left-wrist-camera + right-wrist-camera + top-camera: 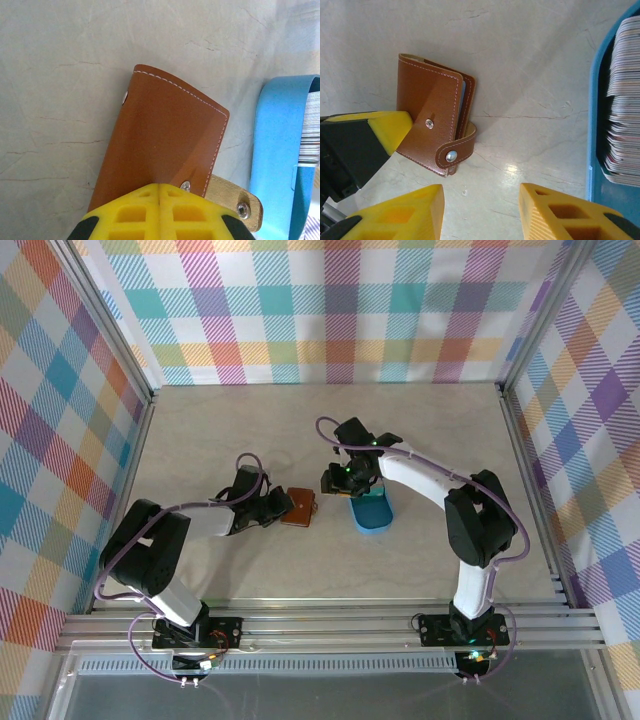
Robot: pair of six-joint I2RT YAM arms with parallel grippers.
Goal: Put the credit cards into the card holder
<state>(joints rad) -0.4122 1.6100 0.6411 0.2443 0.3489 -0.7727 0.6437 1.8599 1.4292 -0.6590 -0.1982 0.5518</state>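
One card holder [432, 115], one blue tray [272, 150], one stack of cards [625, 95].

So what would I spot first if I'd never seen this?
Probably the bright checked walls all round the table. Then the little brown wallet in the middle, its snap tab undone, with the left end effector closed at its edge. Right beside it sits a blue tray stacked with cards.

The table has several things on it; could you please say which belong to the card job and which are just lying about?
Job: brown leather card holder; stack of credit cards.
Lying about: blue tray, which merely holds the cards.
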